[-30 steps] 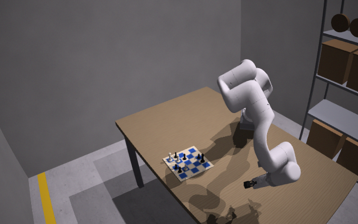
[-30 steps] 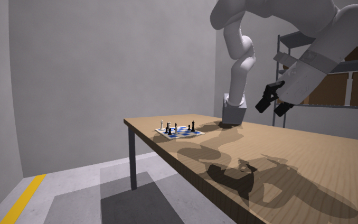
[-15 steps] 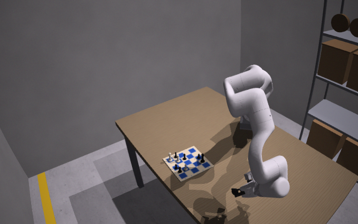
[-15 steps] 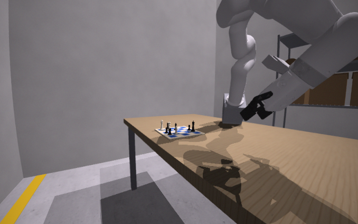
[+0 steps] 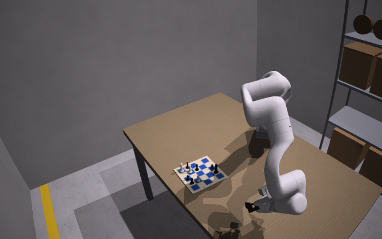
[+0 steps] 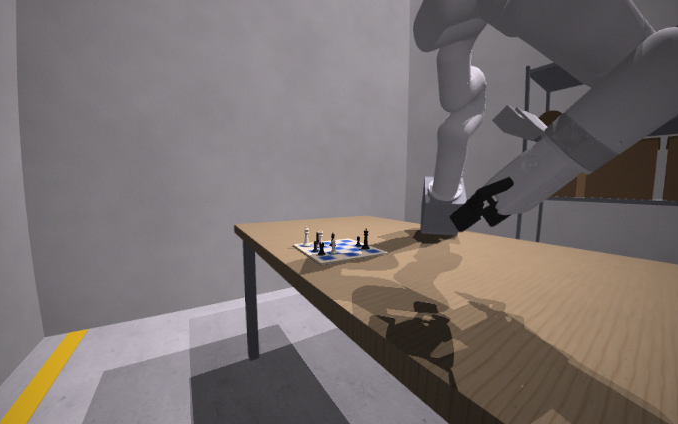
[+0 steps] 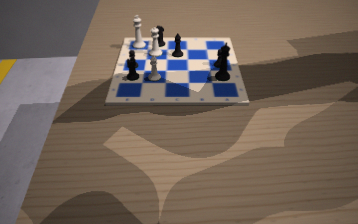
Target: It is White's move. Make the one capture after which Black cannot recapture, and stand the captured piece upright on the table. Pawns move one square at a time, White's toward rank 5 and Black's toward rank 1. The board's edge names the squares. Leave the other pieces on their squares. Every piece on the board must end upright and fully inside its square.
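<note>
Chessboard (image 7: 177,92) — a blue-and-cream checkered board lying flat on the wooden table (image 5: 320,178), close to the table's left edge. All pieces stand upright on it. In the wrist view, three white pieces cluster toward the far-left corner: the white king (image 7: 138,32) on the far row, a second tall white piece (image 7: 154,42) just right of it, and a smaller white piece (image 7: 153,69) nearer. Black pieces stand among them — one (image 7: 132,66) just left of the small white piece, one (image 7: 178,46) toward the middle of the far rows — and a tall black piece (image 7: 223,64) stands on the right side. The gripper (image 6: 481,204) hangs above bare table well to the right of the board, fingers spread wide, holding nothing. Storage shelves (image 5: 364,89) stand behind the arm.
</note>
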